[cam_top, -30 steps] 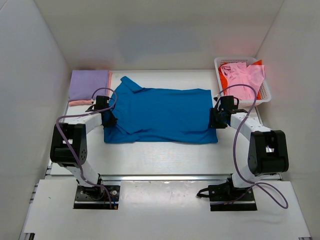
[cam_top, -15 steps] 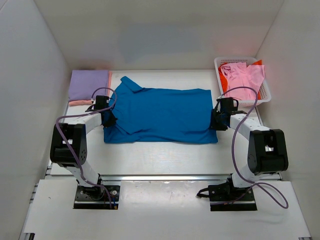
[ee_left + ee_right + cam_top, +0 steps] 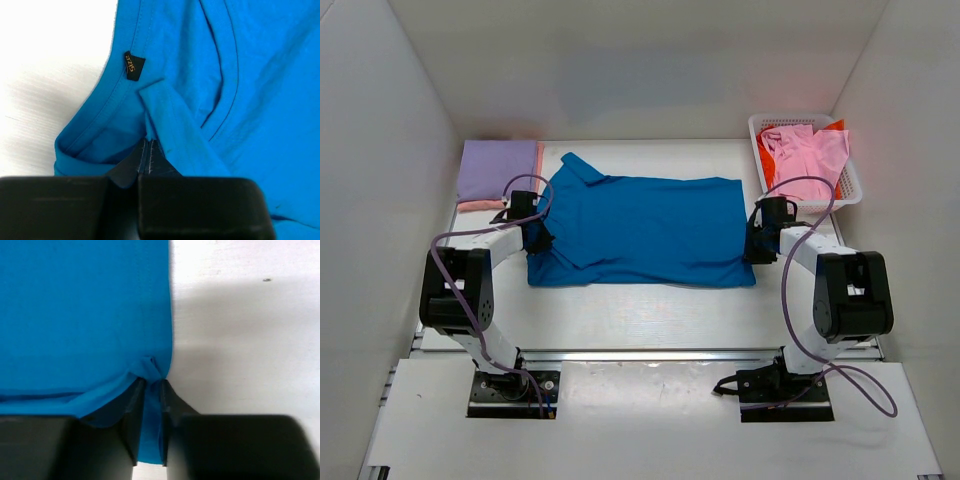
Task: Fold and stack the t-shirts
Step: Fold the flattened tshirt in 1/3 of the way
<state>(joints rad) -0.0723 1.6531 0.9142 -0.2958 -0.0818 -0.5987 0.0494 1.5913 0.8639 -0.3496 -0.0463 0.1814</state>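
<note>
The bright blue collared t-shirt (image 3: 640, 230) lies spread flat across the middle of the table, collar end to the left. My left gripper (image 3: 539, 237) is shut on a fold of the blue shirt near its collar (image 3: 165, 125). My right gripper (image 3: 751, 243) is closing on the shirt's hem edge (image 3: 150, 371) at its right side. A folded lavender shirt (image 3: 498, 168) lies on a salmon one (image 3: 480, 205) at the back left. A pink shirt (image 3: 807, 158) and an orange-red one (image 3: 834, 126) sit in the basket.
The white mesh basket (image 3: 851, 180) stands at the back right beside the right wall. White walls close in the table on three sides. Purple cables loop off both arms.
My right gripper has shifted slightly toward the front along the shirt's right edge. The left gripper and the shirt have stayed in place.
</note>
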